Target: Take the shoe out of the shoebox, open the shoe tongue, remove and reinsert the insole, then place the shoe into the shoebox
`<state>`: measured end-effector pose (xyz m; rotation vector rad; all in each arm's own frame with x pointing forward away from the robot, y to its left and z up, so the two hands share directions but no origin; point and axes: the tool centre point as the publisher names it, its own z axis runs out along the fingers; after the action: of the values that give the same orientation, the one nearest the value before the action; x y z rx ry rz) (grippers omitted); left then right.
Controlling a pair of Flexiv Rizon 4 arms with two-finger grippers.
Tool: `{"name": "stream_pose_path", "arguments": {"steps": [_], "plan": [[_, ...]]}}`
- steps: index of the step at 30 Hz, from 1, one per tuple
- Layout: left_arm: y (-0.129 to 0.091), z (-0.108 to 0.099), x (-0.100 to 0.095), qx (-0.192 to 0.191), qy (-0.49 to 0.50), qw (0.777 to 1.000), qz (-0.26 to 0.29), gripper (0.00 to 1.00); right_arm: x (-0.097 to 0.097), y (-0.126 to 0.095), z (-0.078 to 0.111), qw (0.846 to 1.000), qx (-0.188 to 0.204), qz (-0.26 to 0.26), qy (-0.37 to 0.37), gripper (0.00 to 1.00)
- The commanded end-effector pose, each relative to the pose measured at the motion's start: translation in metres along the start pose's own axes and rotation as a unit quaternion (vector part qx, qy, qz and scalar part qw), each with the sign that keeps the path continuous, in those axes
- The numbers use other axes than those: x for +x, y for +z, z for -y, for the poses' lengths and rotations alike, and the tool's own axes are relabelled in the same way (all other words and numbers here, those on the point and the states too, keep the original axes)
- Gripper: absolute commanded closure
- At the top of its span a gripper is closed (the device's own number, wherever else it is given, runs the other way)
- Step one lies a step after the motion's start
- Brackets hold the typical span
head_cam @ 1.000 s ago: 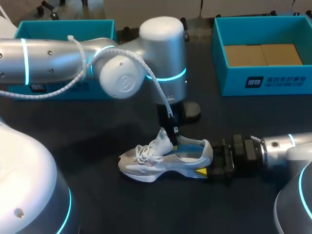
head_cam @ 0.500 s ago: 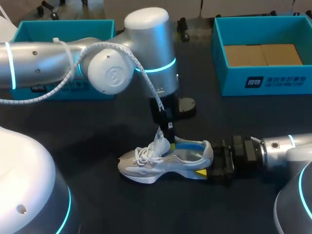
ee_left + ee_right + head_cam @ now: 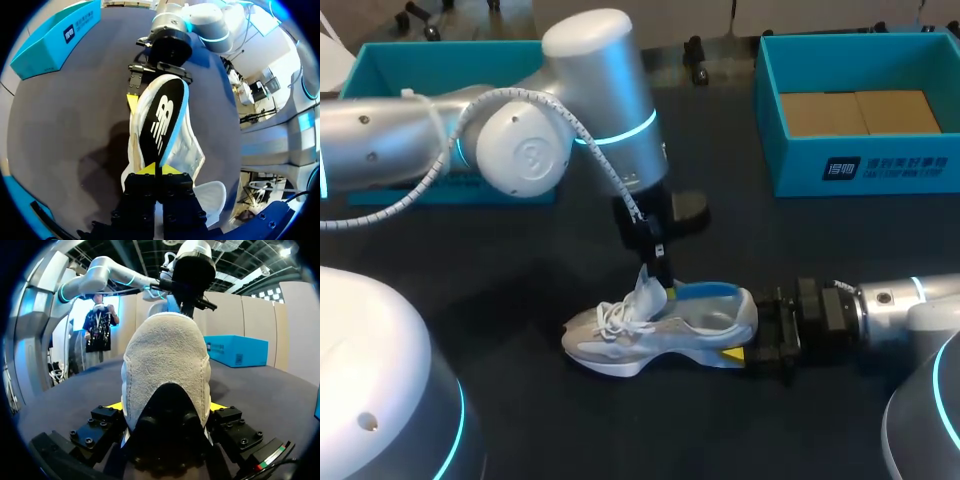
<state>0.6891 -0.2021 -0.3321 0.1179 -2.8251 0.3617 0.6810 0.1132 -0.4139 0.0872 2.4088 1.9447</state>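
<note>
A white and grey sneaker (image 3: 640, 335) lies on the dark table, toe to the left. My right gripper (image 3: 748, 326) has its fingers on both sides of the heel (image 3: 165, 365), and a yellow tip shows on each side. My left gripper (image 3: 155, 170) hangs over the shoe's throat, shut on the middle of the black, blue-edged insole (image 3: 161, 122). The rest of the insole lies inside the shoe. In the head view the left gripper (image 3: 658, 270) stands just above the raised white tongue (image 3: 648, 290). The teal shoebox (image 3: 865, 165) stands at the back right with nothing in it.
A second teal box (image 3: 380, 62) stands at the back left, partly behind my left arm. Bare dark table lies in front of the shoe and between the shoe and the right box.
My left arm's upper joints have swung left and back, and its gripper has risen a little at the shoe's throat. The shoe and the right gripper have kept still.
</note>
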Motion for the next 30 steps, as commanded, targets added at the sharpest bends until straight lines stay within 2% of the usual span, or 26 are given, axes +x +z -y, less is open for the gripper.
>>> {"name": "stream_pose_path", "arguments": {"steps": [1, 16, 30], "plan": [[-0.005, -0.001, 0.003, 0.016, -0.004, 1.0, 0.006, 1.0, 0.001, 0.0, -0.002, 1.0, 0.003, 0.0, 0.0, 1.0], [-0.001, 0.028, 0.012, 0.058, -0.029, 0.996, 0.054, 1.0, 0.001, 0.0, -0.002, 1.0, 0.003, 0.0, 0.0, 1.0], [0.006, 0.052, 0.01, 0.086, -0.062, 0.989, 0.1, 1.0, 0.001, 0.0, -0.002, 1.0, 0.003, 0.0, 0.0, 1.0]]}}
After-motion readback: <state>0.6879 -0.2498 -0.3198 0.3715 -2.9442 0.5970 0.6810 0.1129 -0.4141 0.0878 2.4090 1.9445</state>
